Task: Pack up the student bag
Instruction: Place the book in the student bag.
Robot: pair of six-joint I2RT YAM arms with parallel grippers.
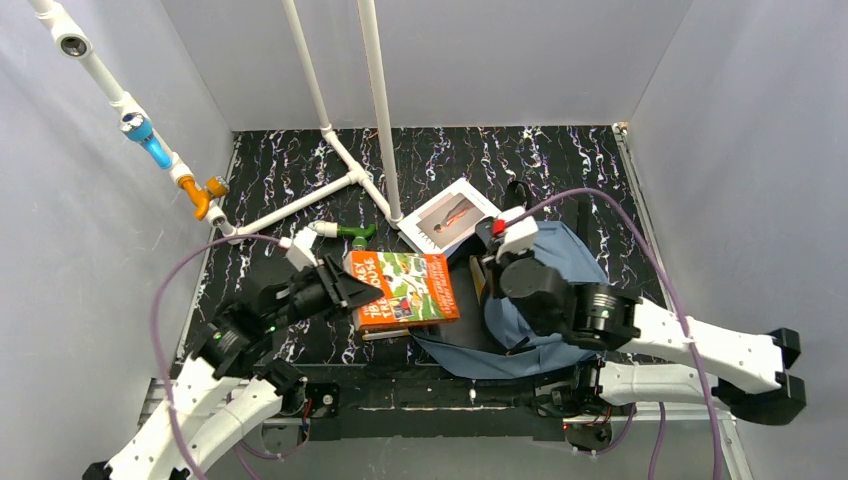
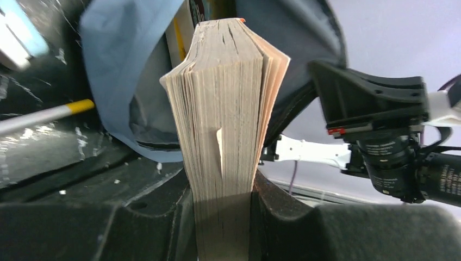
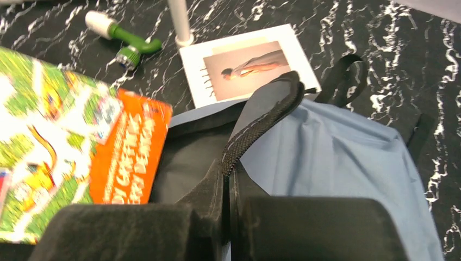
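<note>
The slate-blue student bag (image 1: 560,262) lies at the middle right, its opening toward the left. My right gripper (image 1: 492,268) is shut on the bag's black zipper edge (image 3: 261,128) and holds the mouth up. My left gripper (image 1: 345,285) is shut on a thick orange and green picture book (image 1: 402,288), held level just left of the bag mouth. In the left wrist view the book's page edge (image 2: 225,125) stands between my fingers, pointing at the open bag (image 2: 122,70). In the right wrist view the book cover (image 3: 81,147) lies left of the opening.
A white book with a figure on its cover (image 1: 452,216) lies behind the bag. A green and white pipe piece (image 1: 342,231) lies behind the left gripper. White pipe posts (image 1: 380,120) stand at the back. Grey walls close in the black marbled table (image 1: 280,180).
</note>
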